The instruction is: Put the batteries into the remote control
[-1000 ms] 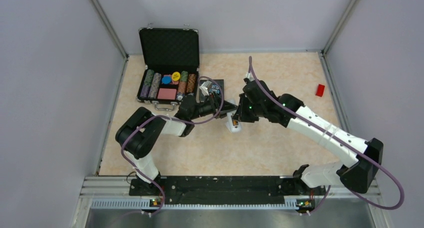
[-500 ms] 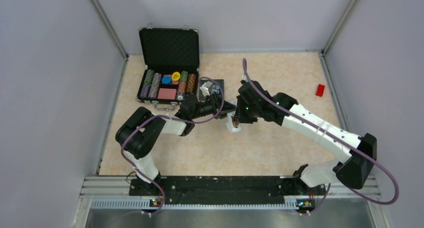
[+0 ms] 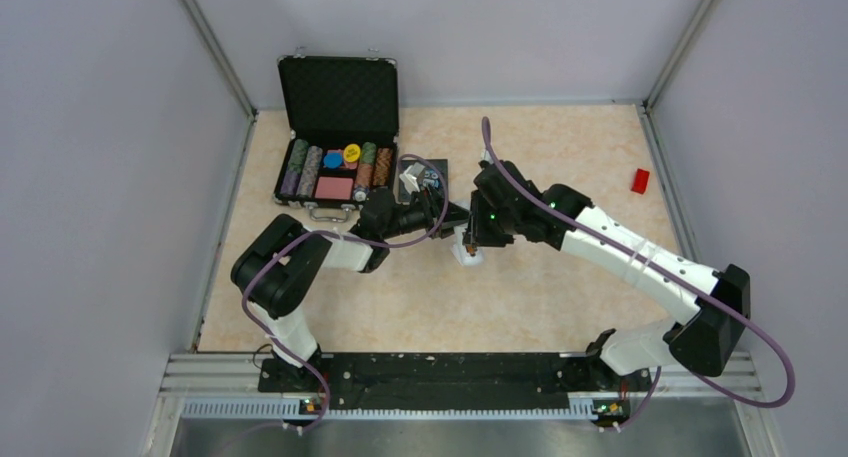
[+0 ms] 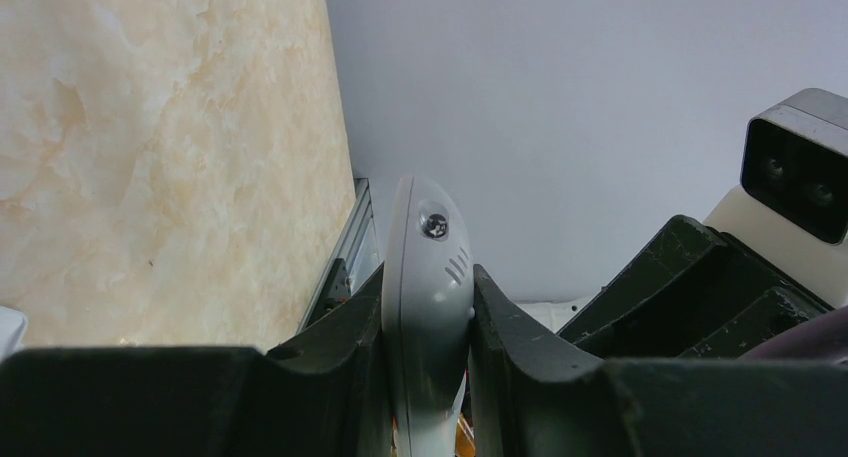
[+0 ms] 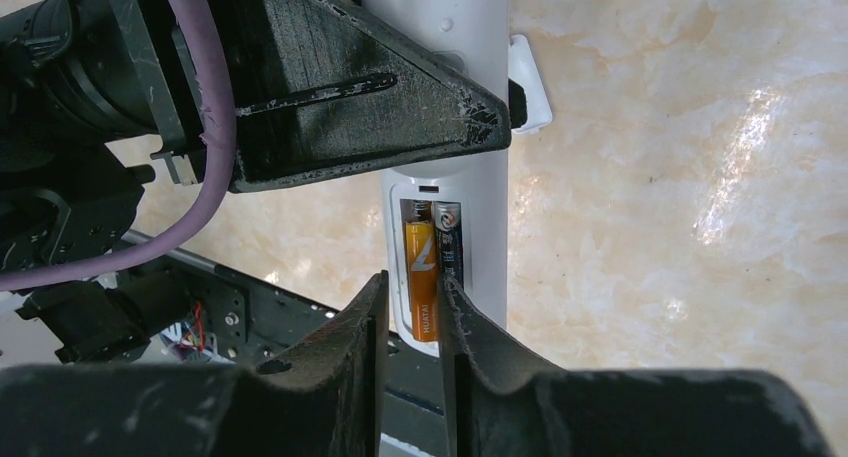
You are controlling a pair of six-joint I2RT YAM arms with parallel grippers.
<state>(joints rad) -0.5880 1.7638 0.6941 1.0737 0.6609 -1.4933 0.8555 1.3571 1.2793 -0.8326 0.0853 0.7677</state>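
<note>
Seating looks nearly done: the orange battery [image 5: 421,277] and the dark battery [image 5: 449,242] lie side by side in the open battery compartment [image 5: 428,189] of the remote control [image 5: 487,247]. The left gripper [image 4: 428,282] clamps the remote farther up its body, over the table [image 5: 650,177]. The right gripper [image 5: 412,279] hangs over the orange cell's lower end, jaws narrowly parted and gripping nothing I can make out.

My worry is that a cell not pressed fully home could spring up and roll out, since no cover is on. A hard push could also pivot the remote in its clamp.

Farther off, the poker chip case [image 3: 338,92] stands open, holding rows of chips [image 3: 300,157] and a pink plaque [image 3: 333,188].
</note>
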